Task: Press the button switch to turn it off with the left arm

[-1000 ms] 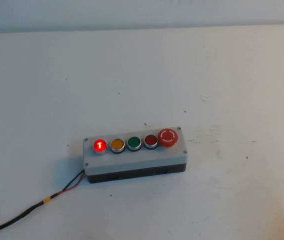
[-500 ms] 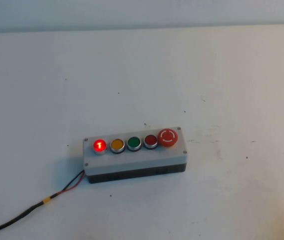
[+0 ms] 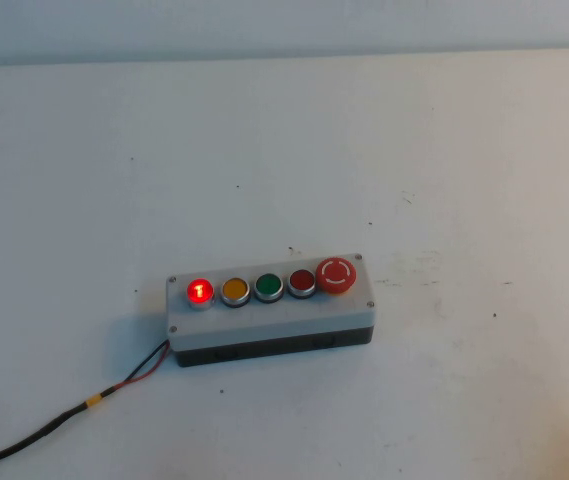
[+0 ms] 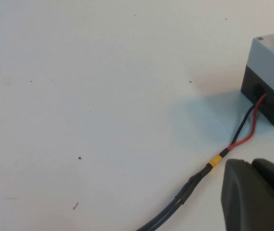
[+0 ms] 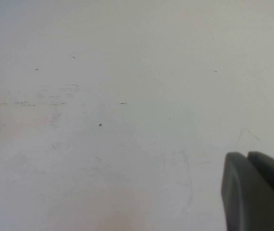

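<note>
The button switch point(image 3: 200, 291) glows bright red at the left end of a grey box point(image 3: 264, 316) in the middle of the white table. My left gripper point(image 4: 250, 162) is shut and empty; it hangs low over the table beside the box's cable point(image 4: 194, 185), a short way from the box's left end point(image 4: 271, 53). The button does not show in the left wrist view. My right gripper point(image 5: 246, 155) is shut and empty over bare table to the right of the box. Only the left gripper shows in the high view.
On the box to the right of the switch stand a yellow button point(image 3: 235, 290), a green button point(image 3: 269, 287), a darker red button point(image 3: 302, 282) and a large red mushroom stop button point(image 3: 336, 274). The black cable point(image 3: 59, 420) runs from the box towards the front left edge.
</note>
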